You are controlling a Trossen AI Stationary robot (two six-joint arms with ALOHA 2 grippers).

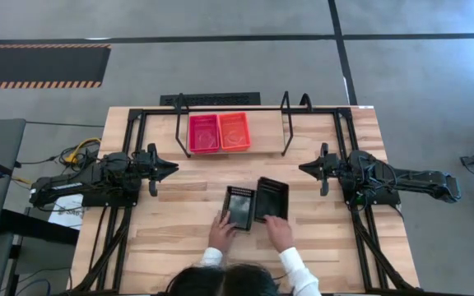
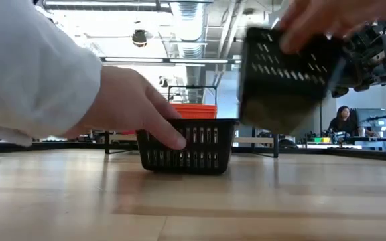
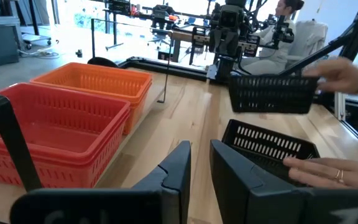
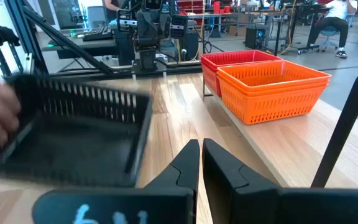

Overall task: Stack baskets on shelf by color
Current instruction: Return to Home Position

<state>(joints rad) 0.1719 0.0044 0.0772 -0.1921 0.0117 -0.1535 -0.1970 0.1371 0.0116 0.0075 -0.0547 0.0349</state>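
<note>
Wooden surface (image 1: 179, 230) filled the middle of the high view, grey floor around it. On the shelf (image 1: 262, 141), upper centre of that frame, a red basket (image 1: 203, 133) stood touching an orange basket (image 1: 234, 131) on its right. Lower centre, a person (image 1: 237, 279) leaned in from the bottom edge; one palm (image 1: 220, 233) lay against a black basket (image 1: 239, 207) resting on the surface, the other (image 1: 279, 233) held a second black basket (image 1: 271, 198) just beside it, lifted and tilted in the low view. Left hand (image 1: 171, 169) waited at mid-left, fingers nearly pressed together, a narrow gap between, holding nothing. Right hand (image 1: 304, 169) waited at mid-right, fingers nearly pressed together, holding nothing.
</note>
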